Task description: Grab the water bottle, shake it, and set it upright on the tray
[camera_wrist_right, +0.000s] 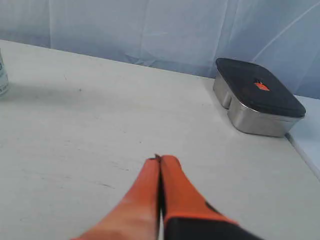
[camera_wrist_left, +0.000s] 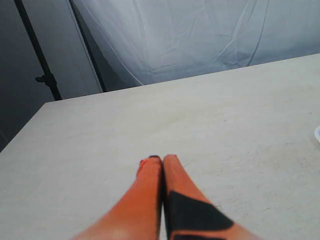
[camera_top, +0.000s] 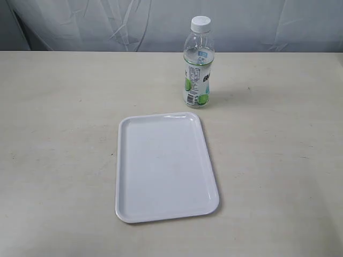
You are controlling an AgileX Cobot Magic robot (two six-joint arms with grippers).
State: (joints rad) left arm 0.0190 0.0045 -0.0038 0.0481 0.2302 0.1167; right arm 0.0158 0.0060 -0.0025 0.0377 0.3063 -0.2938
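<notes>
Tray (camera_top: 163, 166) before upright water bottle (camera_top: 199, 69); metal box (camera_wrist_right: 257, 97) apart.

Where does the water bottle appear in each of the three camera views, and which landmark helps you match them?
Exterior view: the water bottle stands upright on the table, just beyond the far right corner of the tray.
Left wrist view: not in it.
Right wrist view: only a sliver of its lower part, cut off at the picture's edge.
Shared landmark: the pale table with the white cloth backdrop behind it.
</notes>
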